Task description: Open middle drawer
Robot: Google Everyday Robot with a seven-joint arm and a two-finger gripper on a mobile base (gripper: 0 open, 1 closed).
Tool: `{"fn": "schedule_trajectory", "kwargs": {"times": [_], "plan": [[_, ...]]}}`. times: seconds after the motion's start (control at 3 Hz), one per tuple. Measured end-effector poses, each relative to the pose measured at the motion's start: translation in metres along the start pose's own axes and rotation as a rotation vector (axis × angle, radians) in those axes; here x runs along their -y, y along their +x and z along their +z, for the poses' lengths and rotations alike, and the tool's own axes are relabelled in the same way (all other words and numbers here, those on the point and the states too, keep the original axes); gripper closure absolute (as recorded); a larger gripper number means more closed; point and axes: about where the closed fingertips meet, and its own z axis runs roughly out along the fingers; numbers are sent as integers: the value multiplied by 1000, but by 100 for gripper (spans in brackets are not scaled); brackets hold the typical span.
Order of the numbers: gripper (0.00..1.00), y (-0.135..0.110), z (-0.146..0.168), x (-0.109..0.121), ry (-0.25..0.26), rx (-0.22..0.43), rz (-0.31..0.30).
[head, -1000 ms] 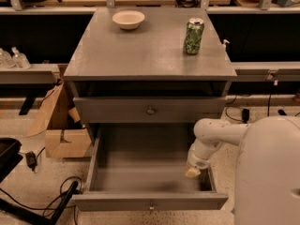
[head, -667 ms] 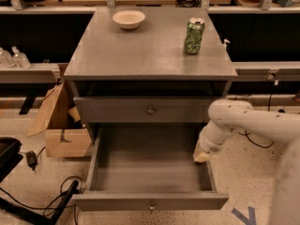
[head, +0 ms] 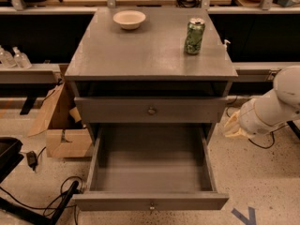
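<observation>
Camera view: middle drawer (head: 187, 201) stood pulled well out, left of and below the hand (head: 233, 125), knob (head: 151, 205) toward the camera; hand apart, apparently empty, opening not discernible.

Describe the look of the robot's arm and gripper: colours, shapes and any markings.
The arm is glossy white, built of smooth, rounded tube-like segments with a bulbous joint at the picture's right edge. The gripper, just right of the grey cabinet, is pale cream-yellow, darker than the arm. No markings or cables show on either.
</observation>
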Motion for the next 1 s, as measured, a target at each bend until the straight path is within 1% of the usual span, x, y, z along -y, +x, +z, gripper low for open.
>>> {"fn": "schedule_trajectory", "kwargs": {"times": [0.33, 0.67, 1.0], "plan": [[100, 0, -61, -13, 133, 41, -43], [82, 11, -72, -21, 156, 37, -41], [59, 11, -73, -21, 157, 37, -43]]}}
